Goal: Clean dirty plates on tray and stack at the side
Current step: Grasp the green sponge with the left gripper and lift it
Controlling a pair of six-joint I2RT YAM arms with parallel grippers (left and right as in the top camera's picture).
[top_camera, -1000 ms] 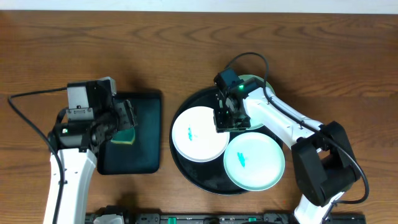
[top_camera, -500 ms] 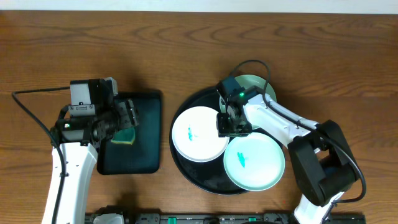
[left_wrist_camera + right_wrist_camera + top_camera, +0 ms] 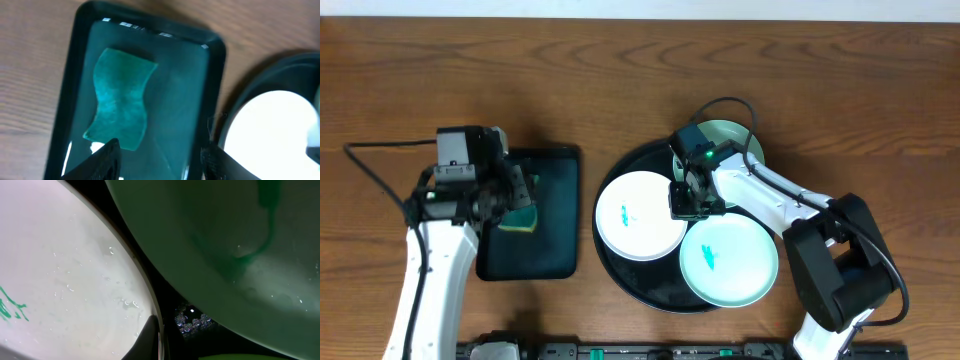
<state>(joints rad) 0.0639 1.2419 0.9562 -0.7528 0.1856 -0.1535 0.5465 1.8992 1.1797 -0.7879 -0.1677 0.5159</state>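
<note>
The round black tray [image 3: 620, 270] holds three plates. The white plate [image 3: 640, 215], with a teal smear, lies at the left. A mint plate [image 3: 728, 260] with a teal smear lies at the front right. A second mint plate [image 3: 732, 138] lies at the back, partly under my right arm. My right gripper [image 3: 695, 196] is low between the plates. In the right wrist view one finger [image 3: 150, 336] sits at the rim of the white plate [image 3: 60, 275], the mint plate [image 3: 225, 240] fills the upper right, and the other finger is hidden. My left gripper [image 3: 162, 160] is open above the green tray.
A dark-green rectangular tray [image 3: 555, 255] lies left of the black tray, with a teal sponge [image 3: 523, 221] on it. The left wrist view shows the sponge [image 3: 120, 105] just ahead of the open jaws and the white plate [image 3: 275, 135] at the right. Bare wood tabletop [image 3: 880, 100] surrounds both trays.
My right gripper has barely moved and is low between the white plate and the front mint plate. My left arm has shifted slightly over the green tray. The plates have not moved.
</note>
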